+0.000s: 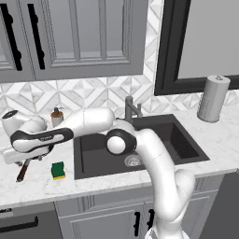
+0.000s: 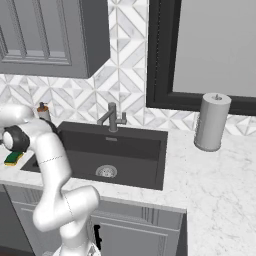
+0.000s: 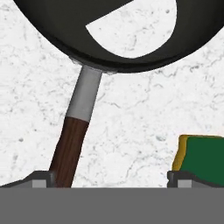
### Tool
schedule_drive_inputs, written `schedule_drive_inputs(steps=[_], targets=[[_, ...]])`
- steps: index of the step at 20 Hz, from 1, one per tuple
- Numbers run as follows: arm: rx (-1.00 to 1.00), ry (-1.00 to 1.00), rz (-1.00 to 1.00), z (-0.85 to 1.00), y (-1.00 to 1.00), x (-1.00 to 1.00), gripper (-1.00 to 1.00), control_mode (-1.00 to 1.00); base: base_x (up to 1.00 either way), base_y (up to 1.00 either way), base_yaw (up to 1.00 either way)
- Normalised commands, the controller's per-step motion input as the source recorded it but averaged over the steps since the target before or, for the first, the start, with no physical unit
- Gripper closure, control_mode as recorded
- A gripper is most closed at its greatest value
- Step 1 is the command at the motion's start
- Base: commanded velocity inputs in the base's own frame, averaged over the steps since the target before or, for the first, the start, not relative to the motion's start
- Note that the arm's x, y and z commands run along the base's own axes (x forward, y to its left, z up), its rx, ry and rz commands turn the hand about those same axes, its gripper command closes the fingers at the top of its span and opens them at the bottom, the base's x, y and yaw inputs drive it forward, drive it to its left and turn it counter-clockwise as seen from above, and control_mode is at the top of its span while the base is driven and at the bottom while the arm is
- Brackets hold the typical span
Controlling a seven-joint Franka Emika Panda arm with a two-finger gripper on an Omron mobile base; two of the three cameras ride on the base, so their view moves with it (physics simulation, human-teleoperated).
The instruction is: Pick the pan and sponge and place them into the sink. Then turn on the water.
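The black pan [image 3: 57, 26] lies on the marble counter left of the sink, its reddish-brown handle [image 3: 72, 144] running down toward my left fingertip [image 3: 41, 180]. In the left base view the handle [image 1: 23, 171] sticks out below my hand. The green and yellow sponge [image 3: 202, 153] [image 1: 58, 170] [image 2: 13, 158] lies right of the handle, close to my right fingertip. My gripper [image 3: 113, 181] hovers open above the counter between handle and sponge, holding nothing. The dark sink [image 1: 98, 158] [image 2: 135, 150] lies to the right, with the grey faucet [image 1: 132, 108] [image 2: 112, 118] behind it. The water is out of view.
A soap bottle [image 1: 57, 116] [image 2: 44, 111] stands by the backsplash behind the pan. A paper towel roll [image 1: 213, 98] [image 2: 212, 121] stands right of the sink. Grey wall cabinets [image 1: 70, 37] hang above the counter. My arm spans the sink's left half.
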Motion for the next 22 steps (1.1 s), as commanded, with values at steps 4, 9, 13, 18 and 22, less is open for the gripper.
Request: schedule_drive_inputs(steps=[4, 9, 13, 18, 22], targets=[[0.0, 0.01, 0.0, -0.19, 0.24, 0.0, -1.0, -1.0, 0.0, 0.0, 0.0], [0.0, 0.01, 0.0, -0.24, 0.23, 0.0, -1.0, -1.0, 0.0, 0.0, 0.0], [0.0, 0.02, 0.0, -0.25, 0.24, 0.0, -1.0, -1.0, 0.0, 0.0, 0.0], [0.0, 0.02, 0.0, -0.19, 0.22, 0.0, -1.0, -1.0, 0.0, 0.0, 0.0], [0.0, 0.0, 0.0, -0.04, 0.03, 0.0, -1.0, -1.0, 0.0, 0.0, 0.0]])
